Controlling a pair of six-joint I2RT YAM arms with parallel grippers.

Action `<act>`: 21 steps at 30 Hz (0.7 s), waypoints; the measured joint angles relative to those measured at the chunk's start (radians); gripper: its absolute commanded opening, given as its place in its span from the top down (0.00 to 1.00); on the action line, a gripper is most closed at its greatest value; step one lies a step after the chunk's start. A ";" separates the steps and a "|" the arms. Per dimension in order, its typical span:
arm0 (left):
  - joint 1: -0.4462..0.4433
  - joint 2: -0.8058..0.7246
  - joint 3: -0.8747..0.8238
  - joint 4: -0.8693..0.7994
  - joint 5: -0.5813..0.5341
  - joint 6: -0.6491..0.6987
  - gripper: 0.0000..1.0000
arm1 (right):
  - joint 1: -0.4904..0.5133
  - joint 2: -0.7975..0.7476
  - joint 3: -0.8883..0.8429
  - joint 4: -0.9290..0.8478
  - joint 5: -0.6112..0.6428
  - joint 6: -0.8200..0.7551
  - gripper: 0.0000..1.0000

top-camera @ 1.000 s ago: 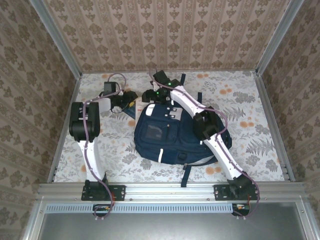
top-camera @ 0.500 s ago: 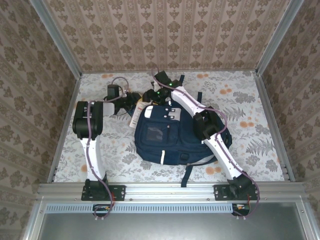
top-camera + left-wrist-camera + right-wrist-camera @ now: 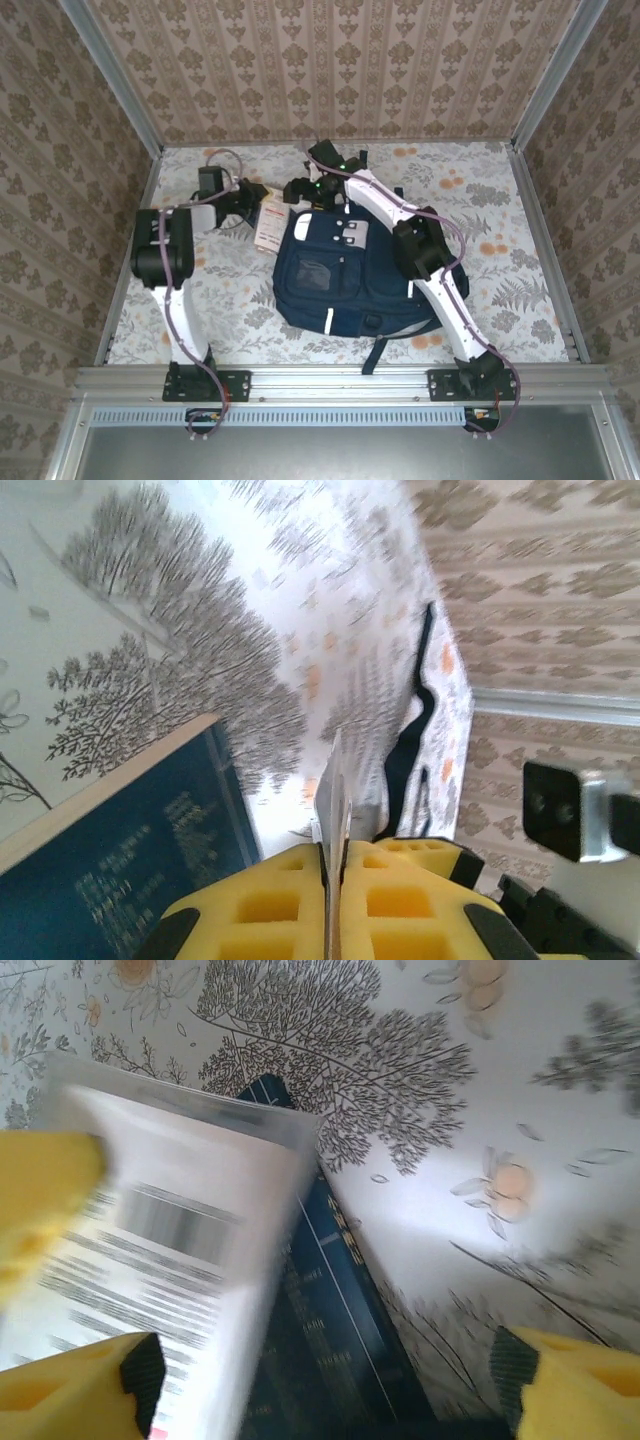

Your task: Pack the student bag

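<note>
The student bag (image 3: 350, 275), navy with white stripes and grey front patches, lies flat mid-table. Just off its far-left corner my left gripper (image 3: 252, 196) is shut on a thin white printed booklet (image 3: 268, 226), which hangs tilted toward the bag. In the left wrist view the yellow fingers (image 3: 270, 900) pinch the booklet's edge (image 3: 335, 790) over a navy-blue book (image 3: 120, 860). My right gripper (image 3: 300, 190) hovers at the bag's top edge, open. In the right wrist view its jaws (image 3: 320, 1400) stand wide apart above the same navy book (image 3: 345, 1360), beside the blurred booklet (image 3: 170, 1250).
The table (image 3: 500, 250) has a flowered cloth and is walled by patterned panels with metal corner posts (image 3: 110, 75). A dark bag strap (image 3: 372, 350) trails toward the front rail. Another strap (image 3: 412, 730) lies on the cloth near the back wall.
My left gripper closed on the white booklet and lifted it away from the book. The right gripper opened wider. The bag's top shifted slightly to the right.
</note>
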 measured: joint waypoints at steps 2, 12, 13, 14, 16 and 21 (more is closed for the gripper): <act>0.026 -0.095 0.002 -0.058 -0.018 0.052 1.00 | 0.001 -0.082 -0.038 -0.031 0.074 -0.018 0.05; -0.018 -0.570 0.063 -0.222 -0.086 0.265 1.00 | 0.001 -0.782 -0.548 0.137 0.270 -0.058 0.05; -0.046 -0.603 0.063 -0.230 -0.090 0.281 1.00 | 0.002 -0.866 -0.634 0.184 0.262 -0.059 0.06; -0.083 -0.634 0.063 -0.240 -0.093 0.296 1.00 | 0.002 -0.948 -0.718 0.227 0.248 -0.059 0.07; -0.154 -0.678 0.062 -0.248 -0.097 0.316 0.99 | 0.002 -1.080 -0.860 0.310 0.217 -0.058 0.08; -0.305 -0.760 0.014 -0.187 -0.101 0.308 0.98 | 0.002 -1.337 -1.211 0.518 0.146 -0.018 0.09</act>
